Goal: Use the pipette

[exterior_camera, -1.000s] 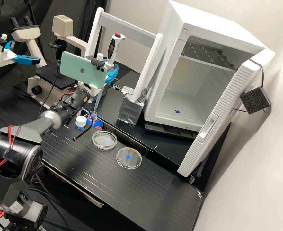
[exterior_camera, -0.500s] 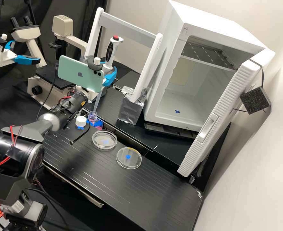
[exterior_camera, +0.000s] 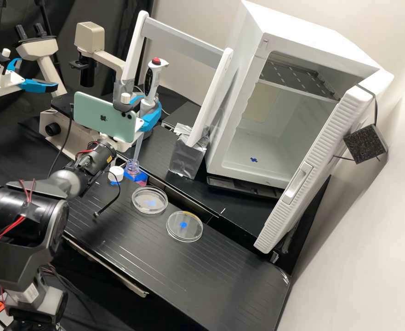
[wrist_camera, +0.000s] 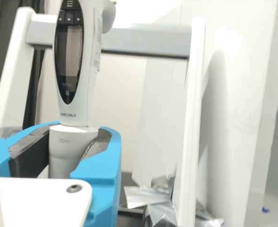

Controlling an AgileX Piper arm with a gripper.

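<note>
Two dishes (exterior_camera: 184, 226), one pipette (exterior_camera: 152, 82).

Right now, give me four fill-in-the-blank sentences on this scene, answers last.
The gripper holds the pipette between fingers coloured ____.
The pipette's top button is coloured ____.
The door of the white cabinet stands ____.
Round clear dishes on the black bench number ____.
Missing words: blue; red; open; two.

Streaked with pale parallel lines, the black bench (exterior_camera: 211, 276) slants down to the frame's lower right. Just left of centre lies a clear dish (exterior_camera: 149, 200); a second dish (exterior_camera: 184, 226) is near its lower right. Farther up-left, a white cap (exterior_camera: 116, 173) sits beside a clear bottle (exterior_camera: 131, 171).
</note>
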